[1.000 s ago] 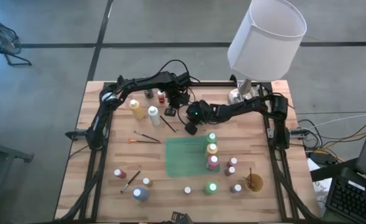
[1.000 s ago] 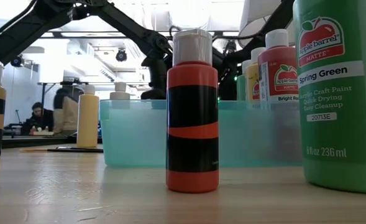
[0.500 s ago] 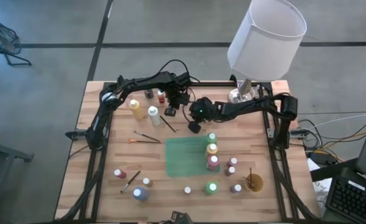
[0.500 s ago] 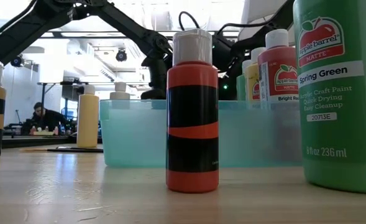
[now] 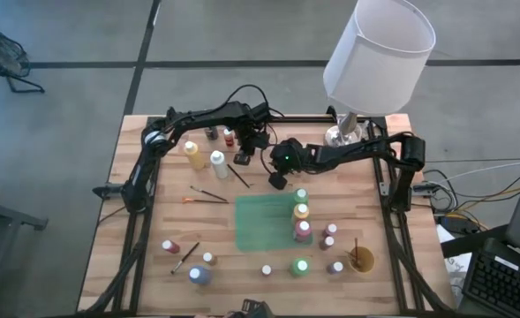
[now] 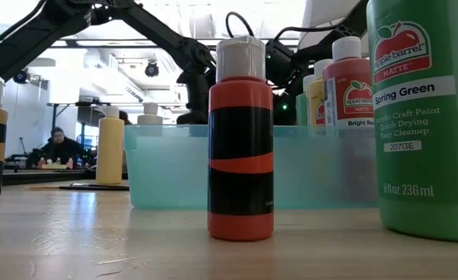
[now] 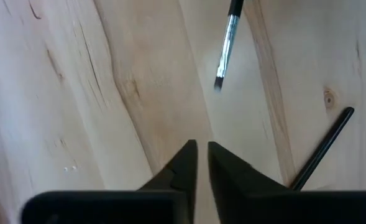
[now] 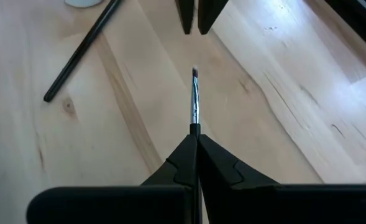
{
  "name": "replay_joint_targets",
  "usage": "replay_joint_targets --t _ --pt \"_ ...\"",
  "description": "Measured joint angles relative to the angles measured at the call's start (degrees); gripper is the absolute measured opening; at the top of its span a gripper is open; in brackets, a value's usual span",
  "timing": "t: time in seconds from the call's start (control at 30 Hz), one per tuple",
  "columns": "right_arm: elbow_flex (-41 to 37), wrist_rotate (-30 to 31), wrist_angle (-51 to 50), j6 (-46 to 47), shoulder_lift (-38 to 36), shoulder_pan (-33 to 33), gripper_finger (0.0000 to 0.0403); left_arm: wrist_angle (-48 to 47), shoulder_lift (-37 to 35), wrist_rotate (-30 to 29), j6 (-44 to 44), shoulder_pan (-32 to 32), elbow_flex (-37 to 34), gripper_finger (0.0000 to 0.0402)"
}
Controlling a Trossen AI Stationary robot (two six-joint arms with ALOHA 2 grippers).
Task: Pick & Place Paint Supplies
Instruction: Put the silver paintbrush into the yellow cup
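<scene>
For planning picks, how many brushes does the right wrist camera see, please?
2: a held brush in the right gripper, tip forward; a loose brush lying on the table nearby. More may lie outside this view.

The table (image 7: 77, 93) is pale, smooth-grained wood with knots, the brush (image 8: 194, 102) has a shiny metal ferrule, and the red bottle (image 6: 241, 140) is glossy plastic.

Even, soft light falls on the worktop (image 5: 154, 221) from above, with faint shadows. At table height, bright ceiling lights and windows behind the bin (image 6: 174, 167) wash out the room, and the near green bottle (image 6: 427, 117) shows glare.
</scene>
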Motion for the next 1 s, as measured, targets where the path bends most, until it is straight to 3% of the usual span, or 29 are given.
replay_joint_targets --t 0.3,0.47,0.63,1.0 --pt "0.0 0.0 0.0 -0.3 -0.1 -0.1 0.0007 1.7 0.0 3.9 0.3 0.3 -0.4 0.0175" --pt "0.0 0.0 0.0 -0.4 -0.1 -0.1 0.0007 4.1 0.0 1.5 1.6 -1.6 -0.4 0.0217" --pt "-0.1 0.0 0.4 -0.7 -0.1 -0.1 0.0007 4.4 0.0 -1.8 3.0 -3.5 -0.4 0.0226" --pt "-0.2 0.0 1.4 -0.9 -0.1 -0.1 0.0008 6.4 0.0 -1.7 3.2 -4.3 -0.4 0.0209"
